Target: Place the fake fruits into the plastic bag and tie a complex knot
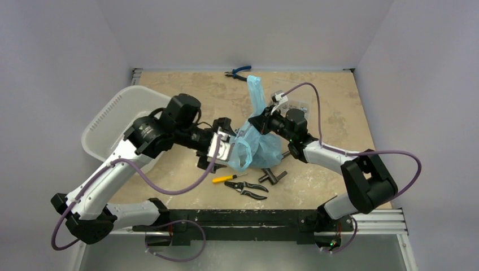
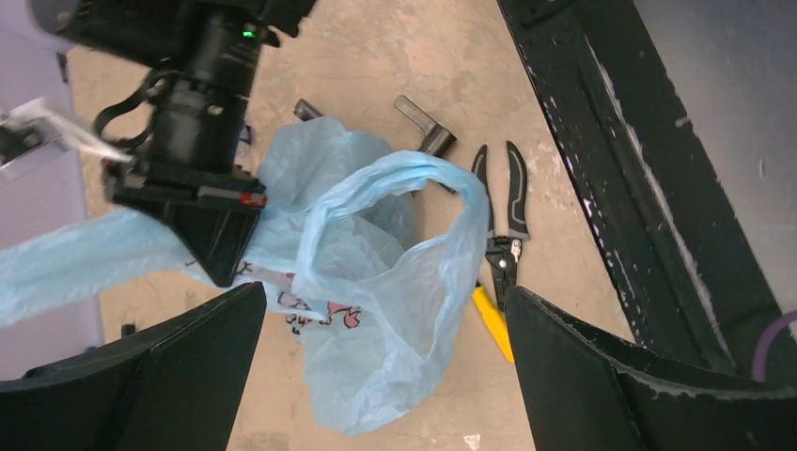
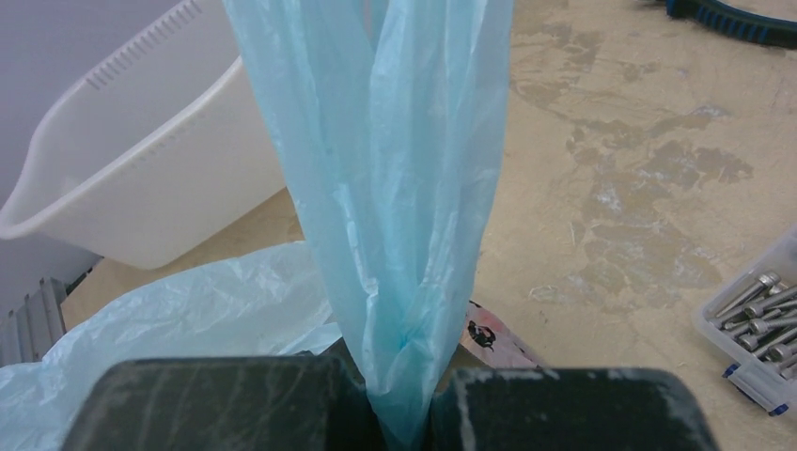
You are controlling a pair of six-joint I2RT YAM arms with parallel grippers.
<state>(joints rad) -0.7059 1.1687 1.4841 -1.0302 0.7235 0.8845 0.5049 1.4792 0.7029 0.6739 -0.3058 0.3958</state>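
Note:
The light-blue plastic bag (image 1: 261,145) hangs bunched between the two arms over the middle of the table. My right gripper (image 3: 404,406) is shut on a gathered strip of the bag (image 3: 395,188), which stretches away from the jaws toward the back. In the left wrist view the right gripper (image 2: 222,254) pinches the film beside the pink print. My left gripper (image 2: 383,295) is open wide. A loose loop of the plastic bag (image 2: 414,282) hangs between its fingers, apart from both. The fake fruits and the knot are out of view.
A white perforated tub (image 1: 113,121) leans at the left. Black pliers (image 2: 500,216) and a yellow-handled tool (image 1: 221,179) lie near the front, with a dark T-shaped metal piece (image 1: 273,176) beside them. Blue pliers (image 1: 237,72) lie at the back. A clear box of screws (image 3: 761,338) sits right.

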